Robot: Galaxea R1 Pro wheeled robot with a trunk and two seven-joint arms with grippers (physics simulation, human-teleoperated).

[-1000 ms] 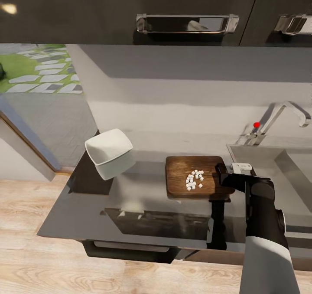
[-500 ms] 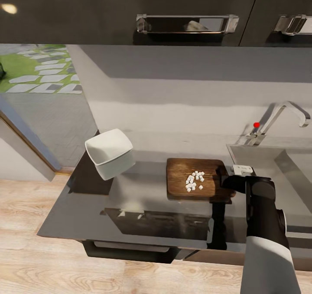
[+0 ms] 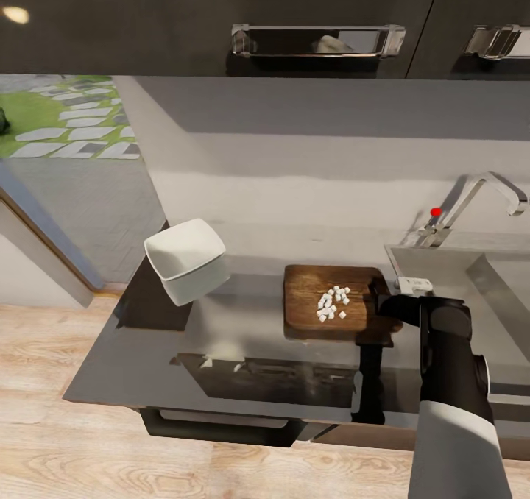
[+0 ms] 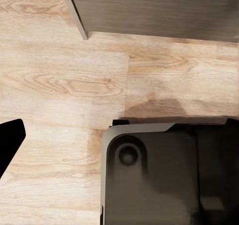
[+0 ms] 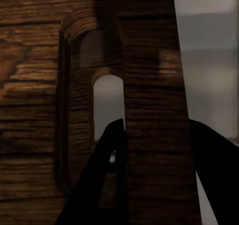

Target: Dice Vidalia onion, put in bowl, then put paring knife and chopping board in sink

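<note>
**Right gripper clamped on the handle end of the board, diced onion on top**

Nearest in the head view, the right arm reaches forward over the front edge of the tabletop. Its right gripper sits at the right end of the chopping board. In the right wrist view the right gripper holds that end of the board: one dark finger is in the handle hole, the other finger lies off the board's edge, with the strip of wood between them.

The board rests on the tabletop with a small heap of white onion dice near its middle. Well to its left, near the tabletop's left end, stands the white bowl. Just right of the board is the sink, with the faucet and its red knob behind it.

The left wrist view looks down on wooden floor and the robot's dark base; one dark finger shows at the picture's edge, and I cannot tell how wide the left gripper stands
</note>
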